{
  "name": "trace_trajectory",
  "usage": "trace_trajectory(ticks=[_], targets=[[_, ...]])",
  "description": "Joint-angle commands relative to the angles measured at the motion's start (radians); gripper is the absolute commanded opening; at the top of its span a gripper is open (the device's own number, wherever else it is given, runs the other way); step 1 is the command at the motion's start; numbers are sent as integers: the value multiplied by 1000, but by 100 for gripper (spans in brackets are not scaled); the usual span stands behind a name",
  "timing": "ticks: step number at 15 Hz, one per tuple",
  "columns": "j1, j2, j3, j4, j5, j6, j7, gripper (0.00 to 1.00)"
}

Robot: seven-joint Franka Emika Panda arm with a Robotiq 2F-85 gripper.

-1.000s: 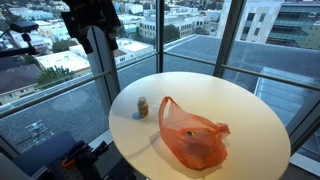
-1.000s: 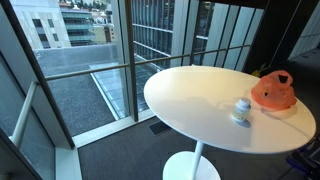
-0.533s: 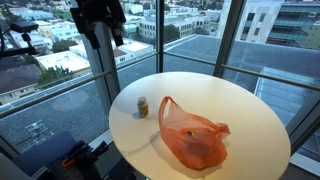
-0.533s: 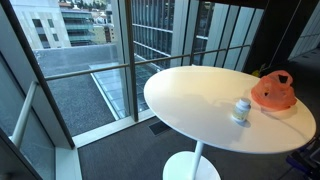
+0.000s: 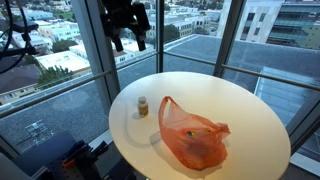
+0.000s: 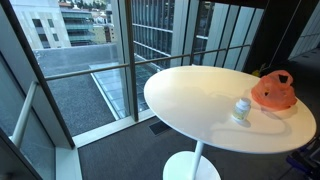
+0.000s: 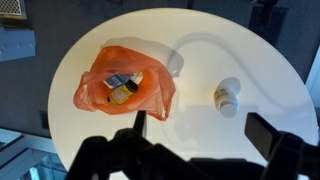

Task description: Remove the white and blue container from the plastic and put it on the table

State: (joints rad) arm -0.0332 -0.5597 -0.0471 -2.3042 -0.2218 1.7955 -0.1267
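The dark two-fingered end effector (image 5: 127, 38) hung released, fingers (image 7: 266, 135) spread wide with nothing between them, high above the round white surface (image 5: 250, 105) and well apart from everything on it. Below it lay the crumpled orange translucent plastic bag (image 7: 125, 92), its mouth open towards the wrist camera. What looked like the white and blue container (image 7: 119, 79) rested inside, touching a yellowish bottle (image 7: 129, 94); the small picture left its exact shape unclear. A small pale capped bottle (image 7: 228, 97) stood upright on the surface beside the bag, not touching it.

The chief hazard was probably the bag itself. The thin film could be pinched along with the container, so that the whole bag rose. A slightly misplaced descent might close on the yellowish bottle instead, since the two lay pressed together. A careless sideways approach could also topple the pale bottle.
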Motion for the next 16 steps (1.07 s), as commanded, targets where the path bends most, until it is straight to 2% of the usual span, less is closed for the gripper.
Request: trace_trajectory(ticks=[1, 11, 16], targets=[[-29, 113, -27, 72, 0, 17, 29, 100], [-51, 314, -104, 93, 32, 89, -81, 100], [-55, 304, -89, 57, 9, 91, -43, 100]])
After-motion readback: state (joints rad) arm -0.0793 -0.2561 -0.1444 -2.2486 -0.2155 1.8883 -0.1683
